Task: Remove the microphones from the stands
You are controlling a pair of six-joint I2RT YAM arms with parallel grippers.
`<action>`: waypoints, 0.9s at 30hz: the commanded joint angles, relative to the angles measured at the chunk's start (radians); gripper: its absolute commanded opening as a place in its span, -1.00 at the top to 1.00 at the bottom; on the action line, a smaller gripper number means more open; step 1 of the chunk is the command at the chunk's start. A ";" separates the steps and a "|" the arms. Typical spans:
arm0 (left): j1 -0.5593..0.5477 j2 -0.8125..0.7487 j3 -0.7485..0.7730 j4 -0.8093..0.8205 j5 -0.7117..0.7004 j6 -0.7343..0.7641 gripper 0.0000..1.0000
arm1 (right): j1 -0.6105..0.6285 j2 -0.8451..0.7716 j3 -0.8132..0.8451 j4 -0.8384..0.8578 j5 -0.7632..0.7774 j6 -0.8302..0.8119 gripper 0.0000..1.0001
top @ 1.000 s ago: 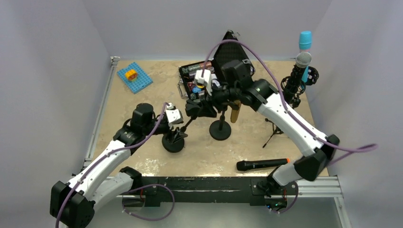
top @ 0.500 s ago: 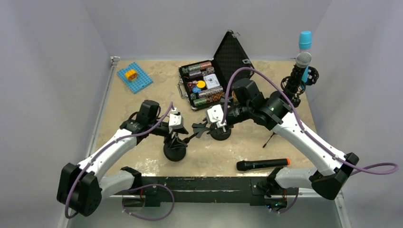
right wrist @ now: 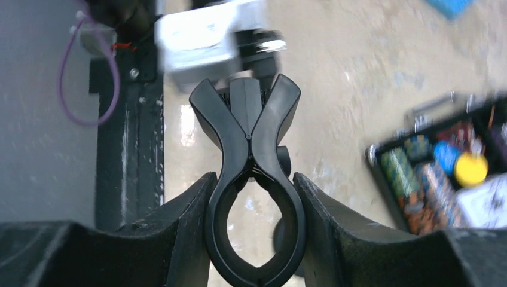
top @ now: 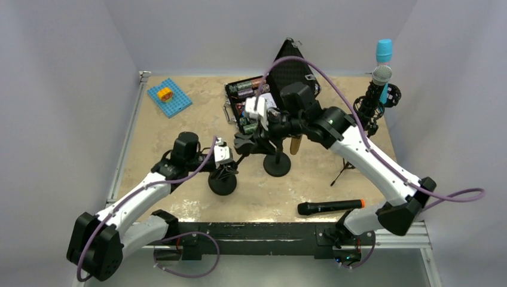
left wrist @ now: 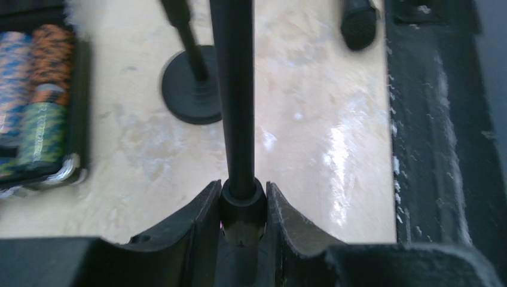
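Note:
A black microphone (top: 330,207) with an orange end lies on the table near the front edge, apart from both grippers; its tip (left wrist: 359,24) shows in the left wrist view. My left gripper (top: 229,160) (left wrist: 242,191) is shut on the collar of a black stand pole (left wrist: 233,89) above its round base (top: 222,184). Higher up, my right gripper (top: 245,140) (right wrist: 251,185) is shut on the stand's black clip (right wrist: 251,149), whose ring is empty. A silver-headed microphone (top: 381,75) sits upright in a stand at the far right.
A second round stand base (top: 277,164) (left wrist: 191,95) stands just right of the held stand. An open black case of poker chips (top: 254,107) (right wrist: 448,173) lies behind. A blue plate with a yellow block (top: 169,95) is at the back left. A blue-topped microphone (top: 383,51) rises at the back right.
My left jaws have closed onto the stand pole. My right gripper, holding the clip, dipped toward the front and has come back up and rearward.

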State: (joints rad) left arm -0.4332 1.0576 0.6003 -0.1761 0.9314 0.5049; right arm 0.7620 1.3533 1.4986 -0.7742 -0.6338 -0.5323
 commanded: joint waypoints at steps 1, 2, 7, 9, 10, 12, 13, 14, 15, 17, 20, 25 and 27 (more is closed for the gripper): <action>-0.087 -0.127 -0.105 0.412 -0.456 -0.255 1.00 | -0.001 0.130 0.247 -0.104 0.314 0.617 1.00; -0.109 -0.126 -0.108 0.424 -0.539 -0.285 1.00 | 0.005 0.139 0.259 -0.134 0.341 0.645 1.00; -0.127 -0.084 -0.113 0.448 -0.574 -0.391 0.67 | 0.014 0.142 0.228 -0.082 0.276 0.577 1.00; -0.124 -0.110 -0.112 0.413 -0.524 -0.381 0.16 | 0.014 0.132 0.198 -0.068 0.200 0.468 1.00; -0.122 -0.129 -0.107 0.377 -0.486 -0.367 0.02 | 0.013 0.118 0.175 -0.057 0.173 0.414 1.00; -0.114 -0.188 -0.093 0.292 -0.376 -0.327 -0.28 | 0.013 0.074 0.116 -0.028 0.103 0.274 1.00; -0.107 -0.211 -0.085 0.241 -0.316 -0.301 -0.44 | 0.013 0.039 0.068 0.013 0.077 0.203 1.00; -0.102 -0.231 -0.075 0.195 -0.254 -0.274 -0.54 | 0.013 0.002 0.014 0.060 0.049 0.130 1.00; -0.096 -0.242 -0.061 0.127 -0.190 -0.241 -0.58 | 0.013 -0.041 -0.048 0.111 0.017 0.055 1.00; -0.089 -0.240 -0.027 0.032 -0.090 -0.182 -0.59 | 0.013 -0.115 -0.152 0.180 -0.019 -0.125 1.00; -0.086 -0.193 0.017 -0.056 0.014 -0.111 -0.56 | 0.014 -0.164 -0.224 0.196 -0.062 -0.322 1.00; -0.086 -0.091 0.039 -0.047 0.099 -0.007 -0.46 | 0.021 -0.154 -0.198 0.134 -0.082 -0.477 1.00; -0.087 -0.050 0.036 -0.011 0.114 0.011 -0.43 | 0.026 -0.157 -0.199 0.129 -0.080 -0.510 1.00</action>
State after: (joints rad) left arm -0.5255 0.9531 0.6086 -0.1978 0.9222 0.4107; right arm 0.7807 1.1889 1.2934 -0.6720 -0.7033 -0.8341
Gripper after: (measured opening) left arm 0.732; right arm 0.491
